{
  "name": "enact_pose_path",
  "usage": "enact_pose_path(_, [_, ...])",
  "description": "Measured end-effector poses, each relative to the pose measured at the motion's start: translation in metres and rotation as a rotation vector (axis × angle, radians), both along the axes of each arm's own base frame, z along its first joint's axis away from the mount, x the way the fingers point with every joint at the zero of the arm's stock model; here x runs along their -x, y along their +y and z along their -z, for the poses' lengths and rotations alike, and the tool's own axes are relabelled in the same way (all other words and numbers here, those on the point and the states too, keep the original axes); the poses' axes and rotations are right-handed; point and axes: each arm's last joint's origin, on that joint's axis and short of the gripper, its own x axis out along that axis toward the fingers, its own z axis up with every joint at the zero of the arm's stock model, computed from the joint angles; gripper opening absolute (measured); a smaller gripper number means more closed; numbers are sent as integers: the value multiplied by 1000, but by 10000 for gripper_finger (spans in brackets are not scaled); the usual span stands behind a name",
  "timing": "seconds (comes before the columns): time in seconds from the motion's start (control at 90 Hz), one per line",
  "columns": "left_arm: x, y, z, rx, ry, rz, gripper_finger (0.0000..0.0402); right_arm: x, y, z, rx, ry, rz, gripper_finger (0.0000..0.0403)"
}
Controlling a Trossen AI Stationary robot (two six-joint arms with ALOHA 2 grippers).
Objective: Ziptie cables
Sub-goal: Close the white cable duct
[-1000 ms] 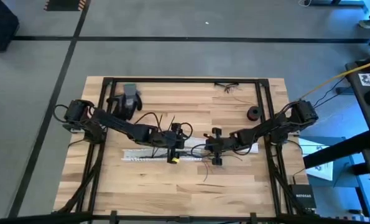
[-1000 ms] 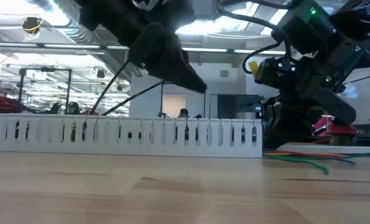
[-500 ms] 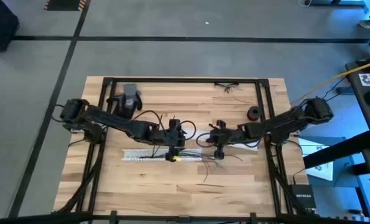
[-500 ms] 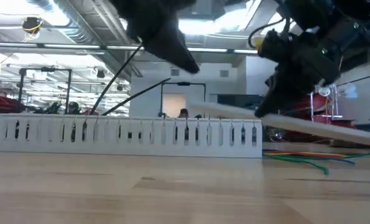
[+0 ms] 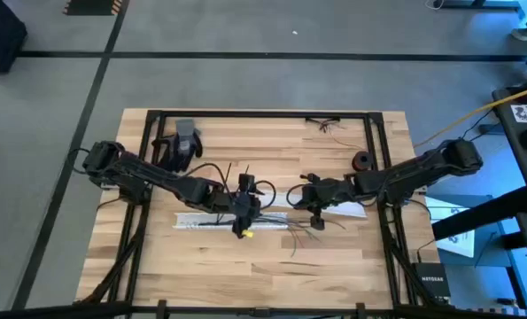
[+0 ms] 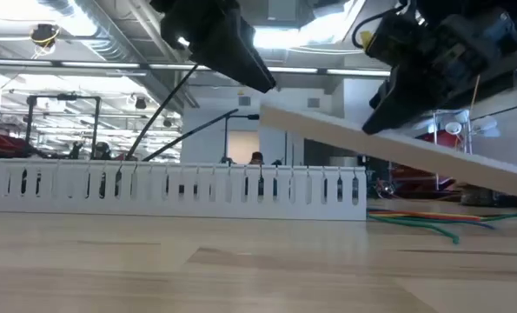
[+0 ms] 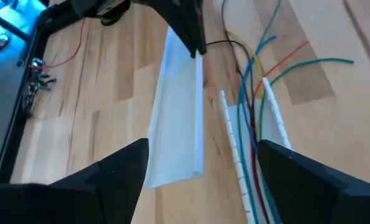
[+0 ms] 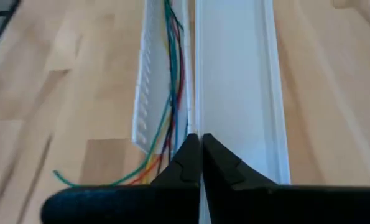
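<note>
- My right tool [image 5: 311,197], mid-tabletop and right of centre, has its fingers [image 8: 191,163] pressed together on the edge of a long flat white plastic cover strip [image 8: 234,93].
- In the low view I see that cover strip [image 6: 388,148] tilted: the end at the right tool [image 6: 388,113] is raised, and the strip slopes down toward the right.
- My left tool [image 5: 243,213] sits just left of centre, over the white slotted plastic cable duct [image 5: 212,221]; its fingers [image 7: 119,171] are spread wide apart and I see nothing between them.
- The slotted duct [image 6: 175,189] lies flat on the light wooden slatted tabletop [image 5: 263,266], running left to right, its comb-like wall upright in the low view.
- The thin coloured cables [image 7: 254,99], green, blue, red and yellow strands, run along the inside of the duct [image 7: 234,143] and spill out of its right end.
- In the right wrist view I see the same cables [image 8: 172,74] inside the duct [image 8: 146,81], just beside the held cover strip, with loose ends [image 8: 104,179] fanning onto the wood.
- In the low view the loose ends [image 6: 432,224] lie on the tabletop right of the duct, below the tilted strip.
- A small black ring-shaped spool [image 5: 361,161] rests near the far right corner, and a grey block-shaped object [image 5: 185,137] near the far left.
</note>
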Motion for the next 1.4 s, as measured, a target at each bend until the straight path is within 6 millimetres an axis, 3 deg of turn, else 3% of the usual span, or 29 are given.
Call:
enact_pose_path(0.333, [-2,-1,-2,-5,-24,6,266,5,4,-14,-135,-38,-93,0])
enact_pose_path(0.522, [-1,-12,-5,-21,-58,60,237,3,4,-16,-151,-70,-84,0])
enact_pose_path(0.833, [-2,-19,-7,-12,-91,79,226,-1,6,-24,-195,-151,-137,0])
enact_pose_path(0.944, [-3,-21,-9,-10,-114,86,184,-1,7,-25,-198,-165,-141,1])
enact_pose_path(1.211, [-3,-19,-9,-16,-108,79,21,-4,7,-30,-196,-224,-132,1])
enact_pose_path(1.322, [-2,-18,-7,-15,-89,70,7,-7,2,-36,-148,-254,-112,15])
enact_pose_path(1.4, [-4,-15,-9,10,-111,54,5,-8,0,-50,-71,-287,-88,43])
